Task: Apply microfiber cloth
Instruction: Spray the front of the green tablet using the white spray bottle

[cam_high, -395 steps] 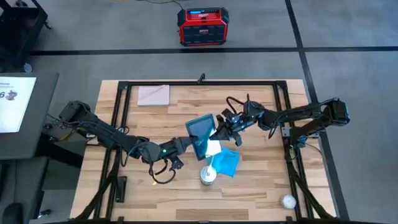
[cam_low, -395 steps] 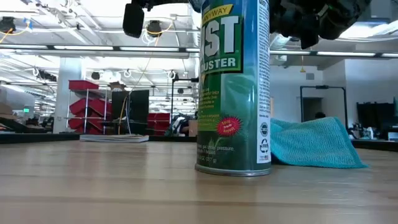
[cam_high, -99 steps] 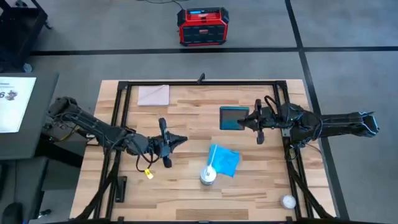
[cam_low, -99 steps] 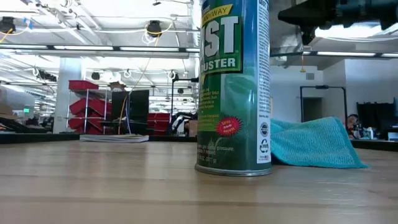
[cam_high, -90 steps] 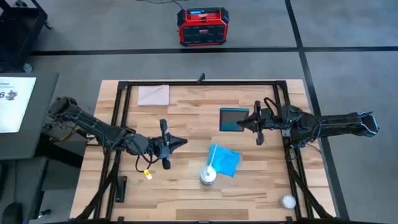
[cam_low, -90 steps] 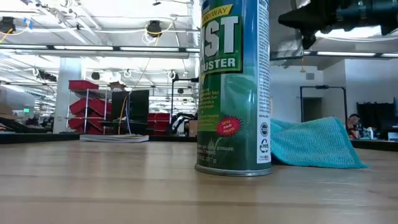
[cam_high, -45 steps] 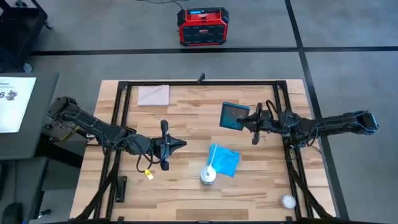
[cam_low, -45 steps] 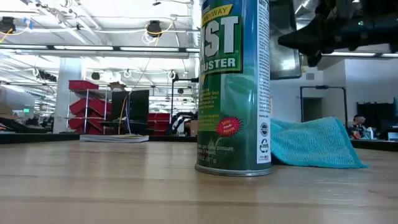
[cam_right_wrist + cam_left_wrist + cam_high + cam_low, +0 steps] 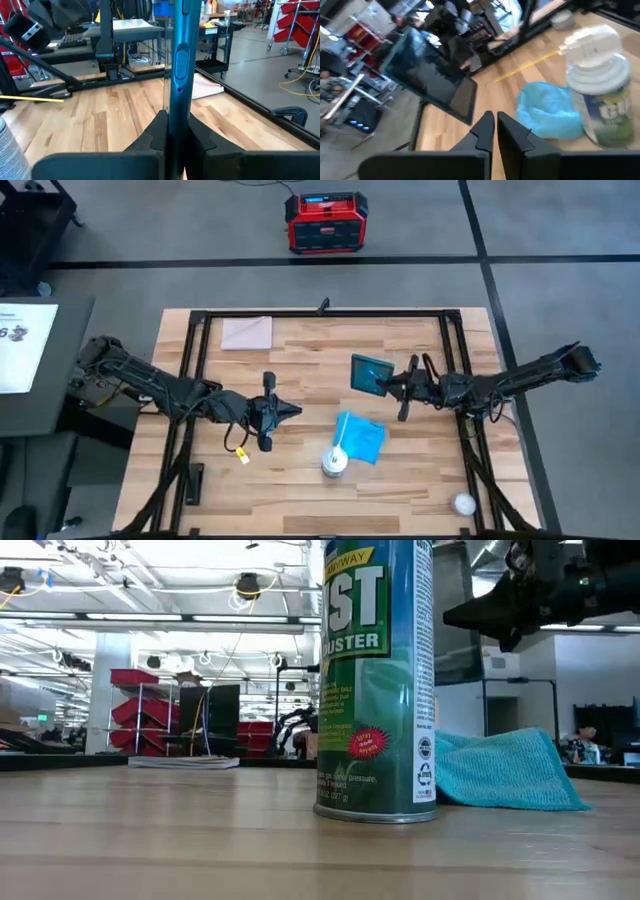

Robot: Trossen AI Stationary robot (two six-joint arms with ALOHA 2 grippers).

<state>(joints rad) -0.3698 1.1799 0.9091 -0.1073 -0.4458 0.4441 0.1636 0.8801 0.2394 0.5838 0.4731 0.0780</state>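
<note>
The sky-blue microfiber cloth lies bunched on the wooden table, just behind a green spray can; both also show in the low view, the cloth to the can's right. My right gripper is shut on a dark teal tablet, held in the air to the far side of the cloth. My left gripper hovers shut left of the cloth, pointing at it, holding nothing. In the left wrist view the cloth lies ahead of my left gripper. My right gripper pinches the tablet's right-hand edge between its two fingers. The fingers reach in about level from the table's right. The tablet is lifted clear of the table and tipped up, edge-on to the wrist camera.
A pale beige square sheet lies at the far left of the table. A white ball sits near the front right corner. A black frame runs round the tabletop. A red unit stands on the floor beyond.
My right gripper has carried the tablet toward the table's left and slightly nearer, coming lower. The tablet has stayed tilted. My left gripper has crept a little toward the cloth, still shut.
</note>
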